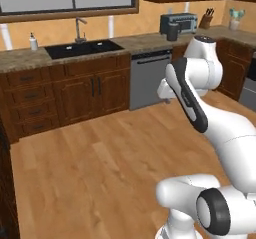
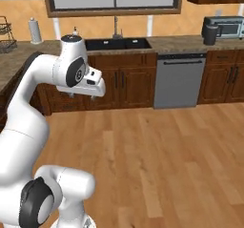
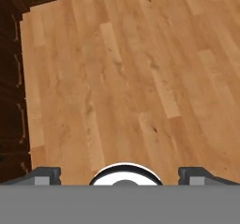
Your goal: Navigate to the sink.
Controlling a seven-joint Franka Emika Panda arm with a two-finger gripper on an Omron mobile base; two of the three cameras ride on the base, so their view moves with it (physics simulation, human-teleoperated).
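Black and set fast into the stone counter point(image 1: 20, 58), the sink point(image 1: 82, 48) sits across the wood floor point(image 3: 126, 78) at about eleven o'clock from the arm. I reckon it's rigid and fixed, nothing to grasp, only approach. The gripper point(image 3: 120, 175) points floorward, jaws apart, holding nothing

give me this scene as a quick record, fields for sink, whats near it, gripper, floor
sink: black double basin, set in the counter under the window, across open floor from the robot
faucet: behind the basins
left of sink: soap bottle
right of sink: dishwasher under the counter, toaster oven further along
gripper: open, fingertips wide apart, pointing down at the floor, holding nothing
floor: bare wood planks between robot and sink cabinets
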